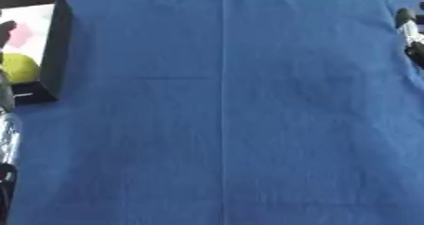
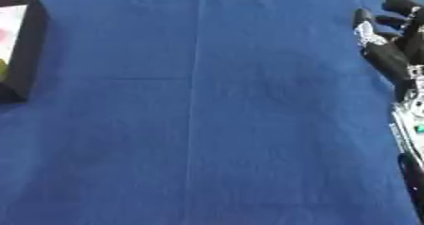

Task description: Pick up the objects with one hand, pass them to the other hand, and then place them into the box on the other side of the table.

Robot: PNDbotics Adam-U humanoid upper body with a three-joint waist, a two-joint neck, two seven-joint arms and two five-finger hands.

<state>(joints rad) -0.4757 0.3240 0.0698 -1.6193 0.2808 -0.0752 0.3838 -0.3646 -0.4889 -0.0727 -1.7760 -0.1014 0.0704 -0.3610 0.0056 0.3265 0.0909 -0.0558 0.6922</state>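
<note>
A black box [image 1: 56, 44] with a white inside stands at the table's far left. In it lie a yellow-green ball [image 1: 18, 67] and a pink thing [image 1: 22, 33]. My left hand [image 1: 6, 32] shows only as a dark sliver at the left edge over the box, with its silver forearm [image 1: 7, 139] below; most of it is cut off. My right hand [image 2: 387, 49] rests at the right edge, fingers relaxed and pointing up, holding nothing.
A blue cloth [image 1: 224, 125] covers the whole table, with a crease running down its middle. Nothing else lies on the cloth between the box and my right hand.
</note>
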